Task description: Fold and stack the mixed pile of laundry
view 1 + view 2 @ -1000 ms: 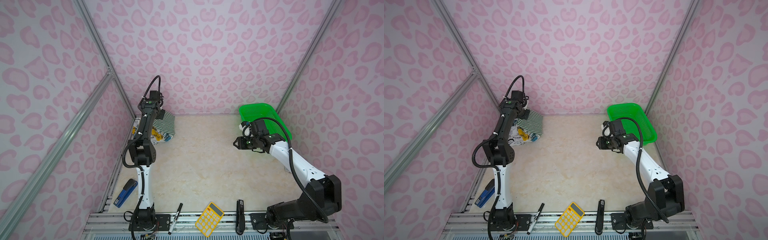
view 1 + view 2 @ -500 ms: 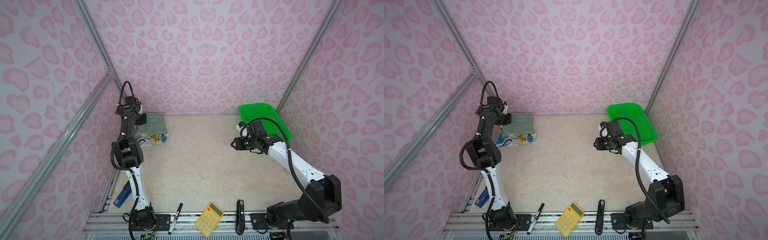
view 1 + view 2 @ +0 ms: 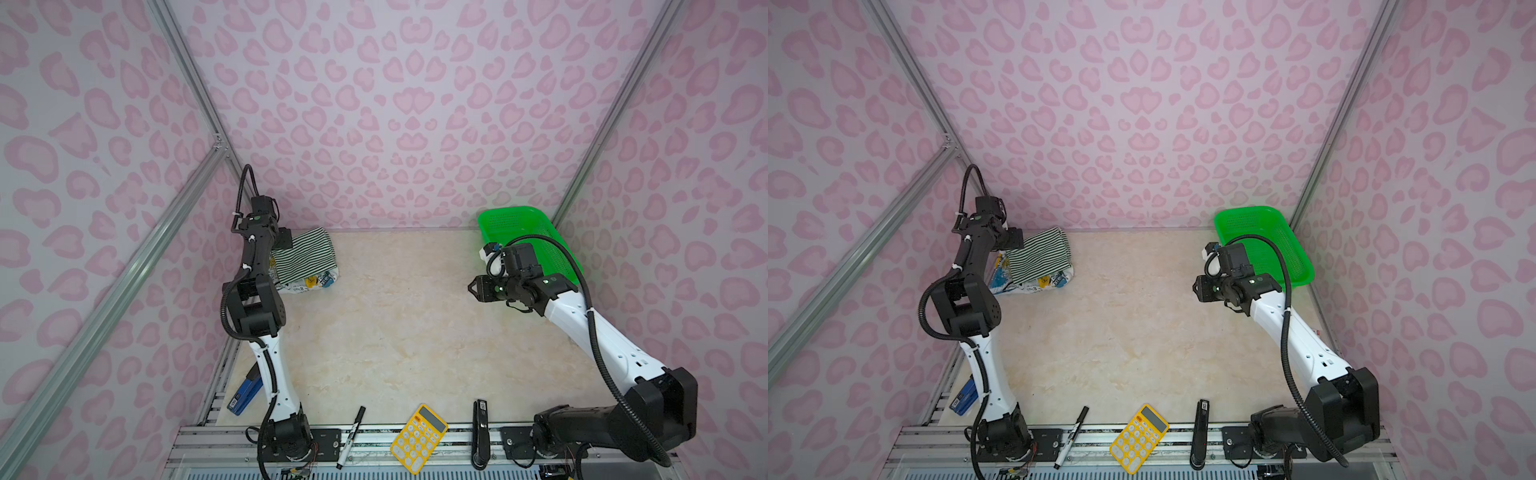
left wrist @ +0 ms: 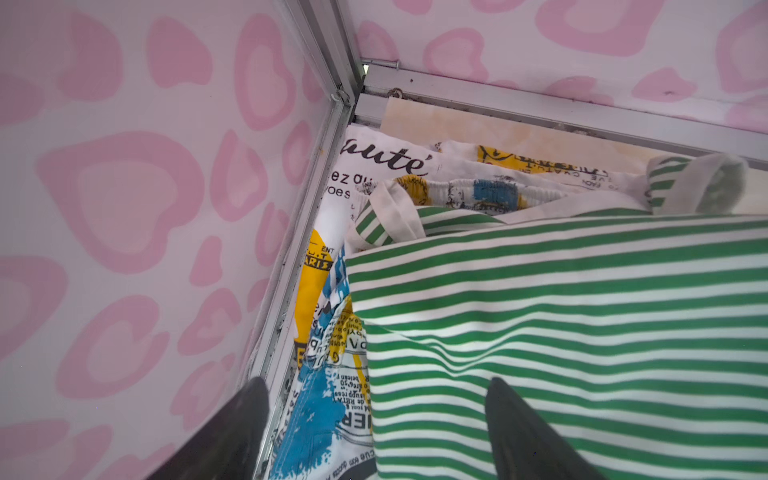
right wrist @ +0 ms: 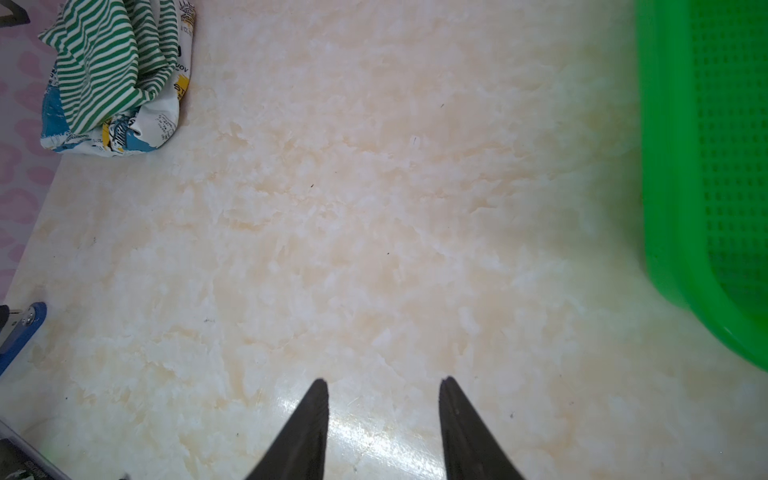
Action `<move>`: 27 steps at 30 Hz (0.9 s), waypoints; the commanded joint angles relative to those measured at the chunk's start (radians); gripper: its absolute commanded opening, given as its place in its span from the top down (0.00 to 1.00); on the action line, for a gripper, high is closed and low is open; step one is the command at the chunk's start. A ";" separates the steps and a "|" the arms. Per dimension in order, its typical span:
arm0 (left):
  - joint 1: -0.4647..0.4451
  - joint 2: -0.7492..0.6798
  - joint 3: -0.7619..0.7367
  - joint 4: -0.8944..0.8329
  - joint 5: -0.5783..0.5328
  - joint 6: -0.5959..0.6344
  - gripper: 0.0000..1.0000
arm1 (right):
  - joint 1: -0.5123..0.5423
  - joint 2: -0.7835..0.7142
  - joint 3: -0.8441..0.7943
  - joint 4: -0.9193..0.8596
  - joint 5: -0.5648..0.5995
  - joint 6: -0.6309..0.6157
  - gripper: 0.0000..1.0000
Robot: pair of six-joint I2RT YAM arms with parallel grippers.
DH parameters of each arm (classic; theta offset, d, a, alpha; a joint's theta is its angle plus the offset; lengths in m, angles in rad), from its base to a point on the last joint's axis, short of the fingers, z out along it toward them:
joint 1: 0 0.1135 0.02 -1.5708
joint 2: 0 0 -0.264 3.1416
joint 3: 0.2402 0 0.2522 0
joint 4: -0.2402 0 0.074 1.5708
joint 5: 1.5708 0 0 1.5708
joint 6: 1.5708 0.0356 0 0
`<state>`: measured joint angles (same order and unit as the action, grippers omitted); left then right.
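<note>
Far across from the green basket, my left gripper has just let go, jaws spread, leaving the striped garment on the printed garment (stack looks about done). My right gripper idles beside the basket, spread, empty.

white printed garment, black script "auté", perhaps "PARIS" on yellow print
</note>
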<state>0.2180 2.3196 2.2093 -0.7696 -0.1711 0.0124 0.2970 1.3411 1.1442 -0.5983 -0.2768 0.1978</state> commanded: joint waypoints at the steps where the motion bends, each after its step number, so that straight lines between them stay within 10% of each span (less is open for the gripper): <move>1: -0.002 -0.142 -0.085 0.100 0.058 -0.054 0.13 | -0.018 -0.024 -0.020 0.040 0.037 -0.022 0.55; 15: -0.025 -0.980 -1.110 0.698 0.135 -0.114 0.02 | -0.243 -0.154 -0.262 0.530 0.193 -0.061 0.13; 27: -0.114 -1.091 -1.753 1.281 0.039 -0.137 0.02 | -0.358 0.036 -0.648 1.174 0.303 -0.044 0.01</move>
<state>0.1146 1.2064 0.5060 0.2604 -0.1078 -0.1230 -0.0589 1.3521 0.5415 0.3393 0.0010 0.1577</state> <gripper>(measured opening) 0.976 0.976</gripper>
